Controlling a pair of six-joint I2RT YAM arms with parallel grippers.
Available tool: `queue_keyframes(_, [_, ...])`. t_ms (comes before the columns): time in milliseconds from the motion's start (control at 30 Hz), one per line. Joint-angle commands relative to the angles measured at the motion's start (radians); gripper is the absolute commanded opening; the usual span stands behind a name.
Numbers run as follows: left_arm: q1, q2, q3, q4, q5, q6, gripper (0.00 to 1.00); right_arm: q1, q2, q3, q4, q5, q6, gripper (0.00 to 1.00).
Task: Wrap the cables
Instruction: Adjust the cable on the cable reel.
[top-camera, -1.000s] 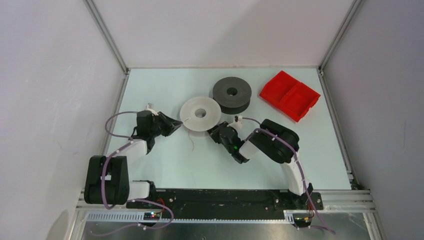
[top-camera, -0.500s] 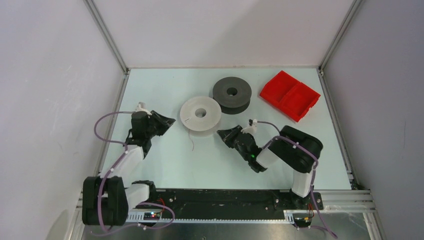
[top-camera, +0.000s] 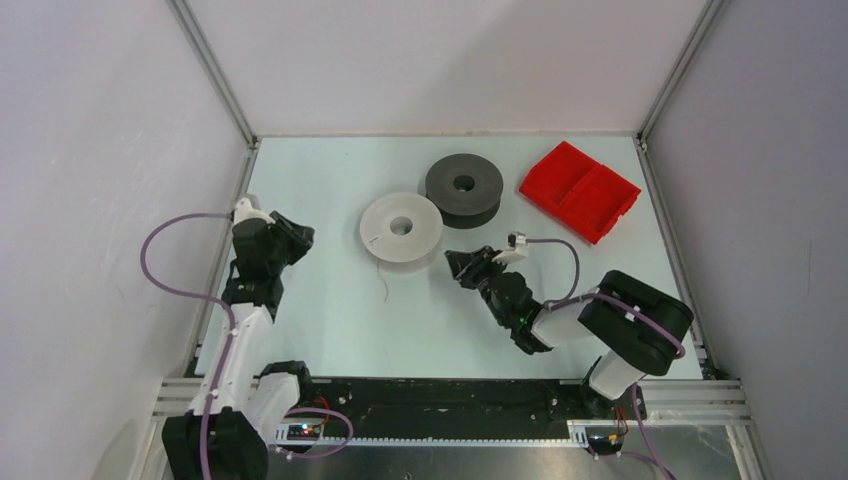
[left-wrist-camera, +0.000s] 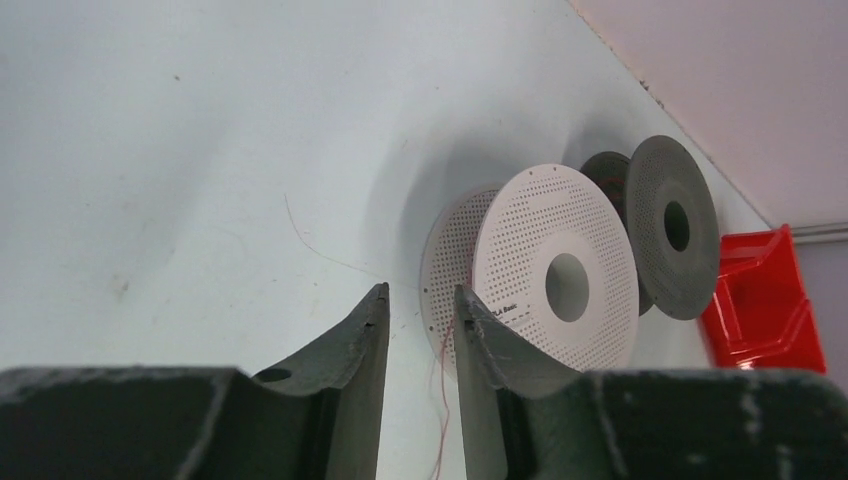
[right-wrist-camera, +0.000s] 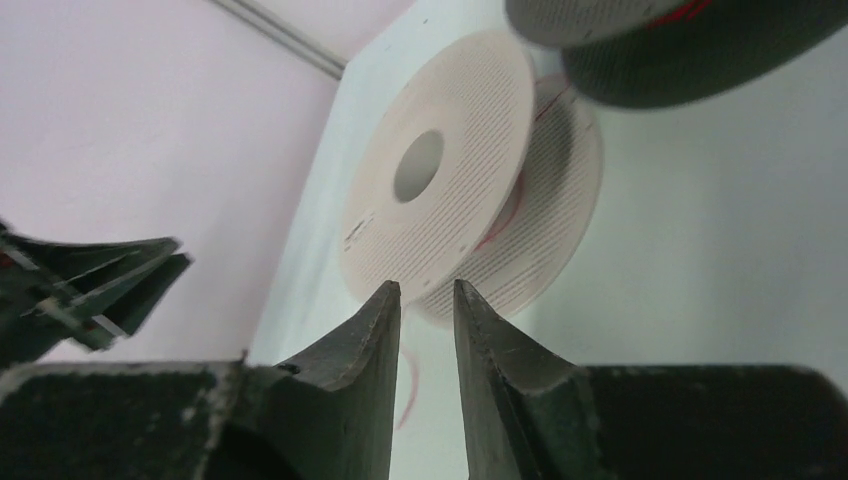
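Both arms have pulled back from the white spool (top-camera: 401, 227) over the last second. The left gripper (top-camera: 295, 235), which was at the spool's left rim, now sits well off to its left. The right gripper (top-camera: 458, 262) has risen from the spool's near-right edge and shifted slightly right.

Nearest to the camera, the right gripper points up-left toward the white spool without touching it. In the right wrist view its jaws stand a narrow gap apart with nothing between them. The left gripper is likewise open only a little and empty, aimed at the spool from across bare table (top-camera: 330, 320).

Between the grippers, on the near side of the white spool, a thin pale cable (top-camera: 383, 285) trails loose from under the rim and curls on the table — not wound in. The left wrist view shows it as a fine reddish thread running away from the flange.

The white spool lies flat on one flange. Just beyond it to the right is the dark grey spool (top-camera: 464, 186), also flat, their rims close or touching; its own strand cannot be made out. Further right of that sits a red tray (top-camera: 580, 192).
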Motion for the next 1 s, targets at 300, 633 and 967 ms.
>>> queue_keyframes(300, [0.022,0.114,0.077,-0.025,0.247,0.025,0.36,-0.304,0.011,0.078,-0.108,-0.371,-0.144,0.35])
queue_keyframes(633, [0.044,0.173,0.087,0.016,0.305,0.023,0.39,-0.42,0.232,0.38,-0.2,-0.79,-0.069,0.46])
queue_keyframes(967, [0.043,0.193,0.087,0.014,0.292,0.007,0.39,-0.407,0.368,0.461,-0.157,-0.855,0.02,0.41])
